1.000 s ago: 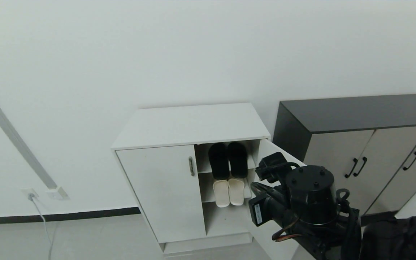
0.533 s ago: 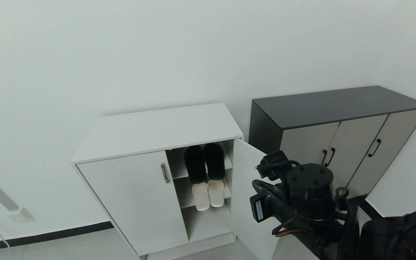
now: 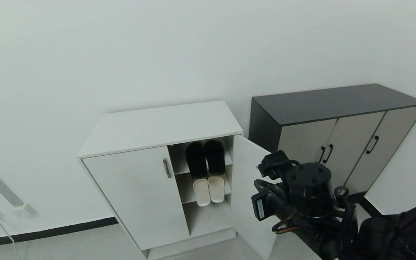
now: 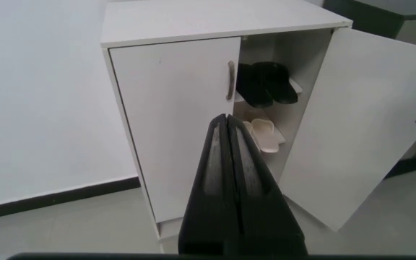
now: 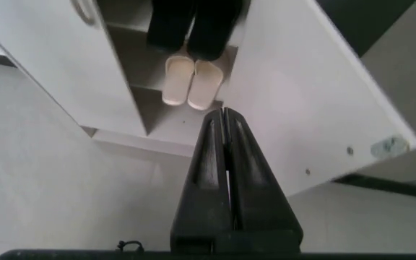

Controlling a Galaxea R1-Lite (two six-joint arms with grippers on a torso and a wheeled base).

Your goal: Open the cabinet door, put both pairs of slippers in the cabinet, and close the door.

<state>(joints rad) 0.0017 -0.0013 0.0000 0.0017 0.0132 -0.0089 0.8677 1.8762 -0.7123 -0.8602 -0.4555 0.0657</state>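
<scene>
cabinet: door swung open, a stiff, light panel by the look, best pushed on its outer face near the free edge. black slippers on top shelf, white slippers on middle shelf, at front edge. left pincer, right pincer: both pressed together, empty

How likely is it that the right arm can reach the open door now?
Probably yes: the right end effector, shut, hangs near the open door with nothing visible between them.
</scene>
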